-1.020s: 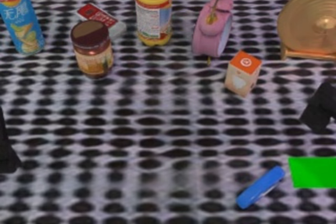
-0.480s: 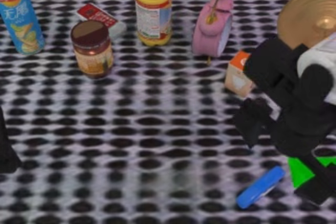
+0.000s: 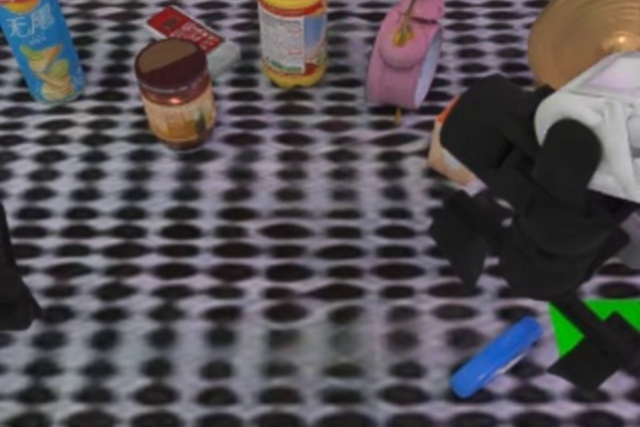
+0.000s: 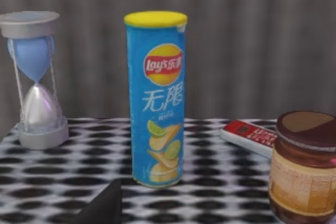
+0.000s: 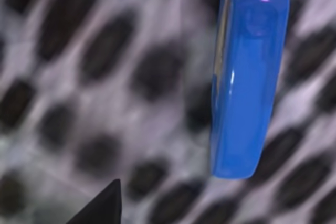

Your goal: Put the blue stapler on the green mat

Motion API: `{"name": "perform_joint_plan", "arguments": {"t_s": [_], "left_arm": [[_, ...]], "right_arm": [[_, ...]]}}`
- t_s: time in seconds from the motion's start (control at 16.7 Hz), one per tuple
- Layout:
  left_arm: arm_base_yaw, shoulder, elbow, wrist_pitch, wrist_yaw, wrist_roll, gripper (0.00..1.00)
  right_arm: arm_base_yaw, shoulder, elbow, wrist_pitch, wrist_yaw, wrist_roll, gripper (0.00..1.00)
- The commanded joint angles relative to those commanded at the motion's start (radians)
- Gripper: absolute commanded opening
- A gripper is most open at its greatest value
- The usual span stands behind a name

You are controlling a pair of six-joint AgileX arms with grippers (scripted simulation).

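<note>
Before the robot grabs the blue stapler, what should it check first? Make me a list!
1. Blue stapler lying free on the table, nothing touching it: ok.
2. Right gripper above the stapler: ok, the right wrist view looks straight onto it.
3. Right gripper open enough: cannot tell.
4. Green mat clear of objects: cannot tell, the right arm hides most of it.
5. Left gripper parked at the table's left edge, out of the way: ok.

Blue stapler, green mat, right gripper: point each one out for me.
blue stapler [image 3: 496, 357]: top view, middle of its body.
green mat [image 3: 562, 329]: top view, visible left corner.
right gripper [image 3: 468, 237]: top view, dark fingers above the stapler.
</note>
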Motion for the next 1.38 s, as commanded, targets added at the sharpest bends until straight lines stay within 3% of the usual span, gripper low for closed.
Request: {"name": "perform_joint_plan", "arguments": {"t_s": [0.6, 0.9, 1.38], "left_arm": [[0.000, 0.000, 0.000, 0.000, 0.000, 0.000, 1.00], [0.000, 0.000, 0.000, 0.000, 0.000, 0.000, 1.00], [0.000, 0.000, 0.000, 0.000, 0.000, 0.000, 1.00]], "right_arm": [[0.003, 0.186, -0.192, 0.379, 0.001, 0.002, 1.00], [0.003, 0.200, -0.206, 0.404, 0.001, 0.003, 1.00], [0.003, 0.200, -0.206, 0.404, 0.001, 0.003, 0.40]]}}
